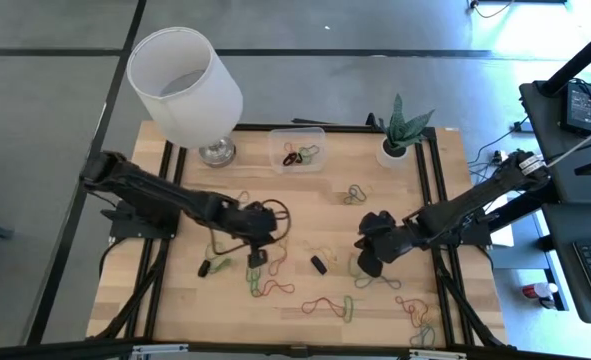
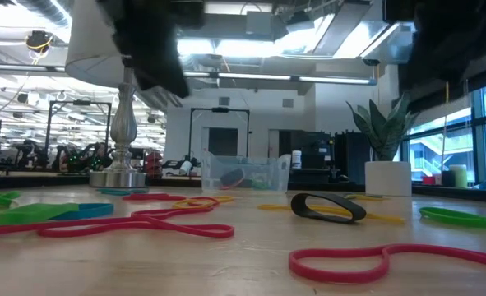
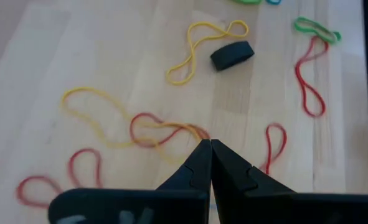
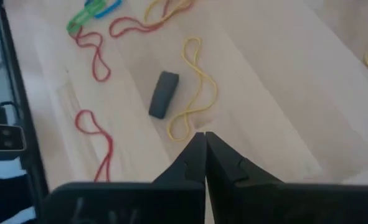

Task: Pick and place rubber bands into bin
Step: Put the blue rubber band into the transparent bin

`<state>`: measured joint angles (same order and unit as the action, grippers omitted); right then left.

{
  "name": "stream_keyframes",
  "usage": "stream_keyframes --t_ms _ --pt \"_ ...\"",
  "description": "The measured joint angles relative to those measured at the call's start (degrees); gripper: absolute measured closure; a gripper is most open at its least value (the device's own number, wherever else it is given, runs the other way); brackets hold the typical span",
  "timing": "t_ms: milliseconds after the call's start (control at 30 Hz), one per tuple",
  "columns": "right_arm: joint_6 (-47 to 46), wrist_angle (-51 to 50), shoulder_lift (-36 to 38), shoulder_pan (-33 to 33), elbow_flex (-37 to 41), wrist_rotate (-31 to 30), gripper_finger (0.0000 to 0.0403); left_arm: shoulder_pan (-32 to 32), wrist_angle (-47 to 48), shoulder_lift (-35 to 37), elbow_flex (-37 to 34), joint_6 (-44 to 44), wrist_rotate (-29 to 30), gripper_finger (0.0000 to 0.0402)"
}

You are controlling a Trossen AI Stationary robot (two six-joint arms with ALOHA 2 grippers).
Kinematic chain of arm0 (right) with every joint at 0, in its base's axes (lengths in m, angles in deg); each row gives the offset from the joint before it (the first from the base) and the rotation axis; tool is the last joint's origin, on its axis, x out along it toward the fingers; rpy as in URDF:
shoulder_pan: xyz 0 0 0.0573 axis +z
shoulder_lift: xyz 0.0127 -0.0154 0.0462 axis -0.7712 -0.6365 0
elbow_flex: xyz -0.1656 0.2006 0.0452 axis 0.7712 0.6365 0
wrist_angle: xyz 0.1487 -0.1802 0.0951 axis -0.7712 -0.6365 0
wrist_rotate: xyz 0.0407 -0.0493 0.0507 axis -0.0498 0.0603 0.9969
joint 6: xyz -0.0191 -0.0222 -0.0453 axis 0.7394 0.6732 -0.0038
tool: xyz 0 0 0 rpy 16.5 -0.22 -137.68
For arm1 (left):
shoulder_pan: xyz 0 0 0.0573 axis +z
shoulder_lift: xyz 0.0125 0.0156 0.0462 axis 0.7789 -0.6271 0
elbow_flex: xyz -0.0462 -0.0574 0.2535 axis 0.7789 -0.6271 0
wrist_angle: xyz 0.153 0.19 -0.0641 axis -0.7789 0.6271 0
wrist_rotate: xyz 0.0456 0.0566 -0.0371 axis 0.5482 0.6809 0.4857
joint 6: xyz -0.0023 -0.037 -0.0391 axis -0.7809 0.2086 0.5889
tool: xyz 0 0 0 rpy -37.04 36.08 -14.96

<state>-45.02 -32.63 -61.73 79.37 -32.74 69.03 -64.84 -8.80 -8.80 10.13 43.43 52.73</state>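
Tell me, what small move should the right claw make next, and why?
Probably open and move down a little toward a band, to grasp it. The right gripper is shut, its tips in the air, well above a thin yellow rubber band lying on the wooden table. The small clear plastic bin sits at the far edge, some way off.

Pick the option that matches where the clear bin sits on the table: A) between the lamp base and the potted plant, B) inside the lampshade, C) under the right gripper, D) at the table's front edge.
A: in the high view the bin stands at the table's far edge, with the lamp base on one side and the potted plant on the other.
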Motion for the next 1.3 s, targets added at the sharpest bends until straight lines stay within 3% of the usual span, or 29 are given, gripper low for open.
stream_keyframes --t_ms 300,700,1067,1300 --pt "-17.85 -15.91 -4.46 2.88 -8.81 6.16 0.0401 0.74 0.03 15.40 -10.69 -3.35 0.02 0.0400" --pt "-37.12 -13.96 -17.01 2.91 -9.18 11.15 0.0401 1.22 2.04 28.64 -18.72 -9.40 -1.54 0.0400" --pt "-44.79 -10.08 -22.37 3.26 -9.13 16.44 0.0401 1.47 2.61 37.00 -22.34 -13.16 -3.06 0.0400" --pt "-43.26 -11.17 -22.45 4.01 -9.13 18.51 0.0393 1.22 4.08 39.72 -22.34 -13.13 -3.10 0.0400"
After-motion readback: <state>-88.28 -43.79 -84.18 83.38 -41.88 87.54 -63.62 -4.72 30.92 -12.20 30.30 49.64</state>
